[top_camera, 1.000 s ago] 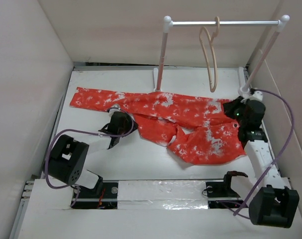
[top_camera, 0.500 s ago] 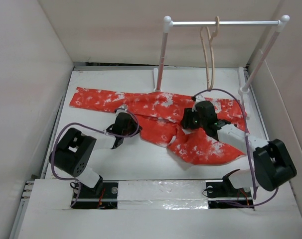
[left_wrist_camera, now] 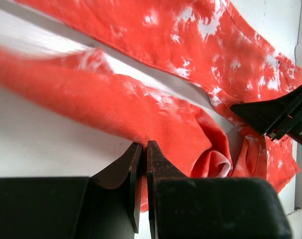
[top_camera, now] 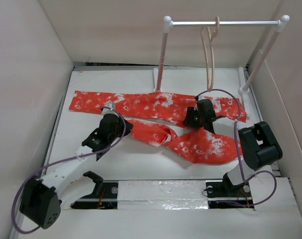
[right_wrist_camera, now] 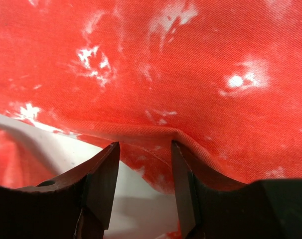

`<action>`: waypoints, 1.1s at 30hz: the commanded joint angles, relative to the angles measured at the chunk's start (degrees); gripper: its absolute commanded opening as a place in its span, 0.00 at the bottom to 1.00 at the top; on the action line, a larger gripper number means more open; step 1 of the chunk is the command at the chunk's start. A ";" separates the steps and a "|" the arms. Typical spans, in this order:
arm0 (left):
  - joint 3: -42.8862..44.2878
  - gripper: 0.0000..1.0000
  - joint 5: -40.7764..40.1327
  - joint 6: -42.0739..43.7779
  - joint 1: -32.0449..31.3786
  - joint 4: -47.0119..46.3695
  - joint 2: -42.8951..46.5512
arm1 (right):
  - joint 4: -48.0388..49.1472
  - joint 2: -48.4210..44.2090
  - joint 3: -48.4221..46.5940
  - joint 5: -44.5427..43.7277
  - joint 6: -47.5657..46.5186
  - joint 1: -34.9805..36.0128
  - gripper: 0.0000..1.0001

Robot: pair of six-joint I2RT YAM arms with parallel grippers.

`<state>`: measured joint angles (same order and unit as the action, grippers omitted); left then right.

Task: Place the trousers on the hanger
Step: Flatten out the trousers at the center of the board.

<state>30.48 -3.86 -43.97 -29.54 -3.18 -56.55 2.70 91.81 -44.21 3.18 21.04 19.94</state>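
- Trousers (top_camera: pixel 156 104) lie spread across the table (top_camera: pixel 136 162), in front of the rack (top_camera: pixel 226 23).
- Hanger (top_camera: pixel 209 57) hangs on the rack's bar, clear of the trousers.
- Right gripper (right_wrist_camera: pixel 143 147), jaws parted, straddles a hem fold.
- Left gripper (left_wrist_camera: pixel 143 145), closed tight, pinches the near leg's edge.

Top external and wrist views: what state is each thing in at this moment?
rack: upright, at the far side.
hanger: hooked on the rack's rail, bare.
trousers: lying on the table, far leg stretched out, near leg bunched.
left hand: shut on the trousers' near leg.
right hand: open, fingers astride a trouser edge.
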 commanded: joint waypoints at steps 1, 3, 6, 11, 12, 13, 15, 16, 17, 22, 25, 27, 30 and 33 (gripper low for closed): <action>4.84 0.00 -5.80 2.57 0.01 11.60 7.93 | 3.98 -1.55 0.26 -1.24 1.64 0.27 0.52; 6.43 0.00 -8.17 3.27 0.01 15.90 13.47 | 4.24 0.12 0.35 0.15 1.90 -1.22 0.52; 10.48 0.00 -11.08 4.15 0.01 20.92 17.62 | 6.70 1.27 1.75 3.06 2.61 -2.63 0.52; 22.59 0.00 -20.13 8.36 0.01 27.78 17.10 | 8.64 -0.93 3.95 3.24 3.40 -3.16 0.53; 23.91 0.00 -21.53 8.72 0.01 30.14 16.74 | 8.46 -2.24 4.04 3.32 3.31 -3.16 0.53; 25.84 0.00 -22.41 8.72 0.01 31.55 16.57 | 7.94 -2.95 4.21 2.98 2.87 -3.16 0.53; 26.30 0.00 -26.70 6.88 0.01 36.11 17.35 | 7.23 -4.61 4.92 2.10 2.43 -3.16 0.54; 25.78 0.00 -28.29 6.18 0.01 37.27 18.31 | 6.97 -6.36 5.27 1.57 1.99 -3.16 0.54; 25.34 0.00 -30.05 5.56 0.01 38.06 21.19 | 6.79 -7.16 5.53 1.30 1.90 -3.16 0.55; 24.37 0.00 -36.85 2.40 0.01 40.97 28.16 | 6.09 -9.28 5.89 -0.10 0.94 -3.16 0.61; 19.56 0.07 -32.81 -2.94 0.01 41.85 27.29 | 6.70 -9.02 6.23 0.59 0.76 -3.68 0.62; 16.38 0.11 -32.88 -6.29 0.01 42.64 27.02 | 7.32 -10.42 7.02 0.86 0.76 -3.68 0.62; 12.33 0.37 -33.49 -10.17 0.01 41.33 29.48 | 7.58 -13.92 8.69 1.04 0.06 -3.68 0.62; 11.36 0.66 -33.06 -9.30 0.01 37.48 31.24 | 6.27 -18.66 9.75 -0.10 0.14 -2.99 0.62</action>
<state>41.36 -35.03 -50.28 -29.52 38.83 -27.31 7.55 78.19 -35.00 4.69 22.24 16.51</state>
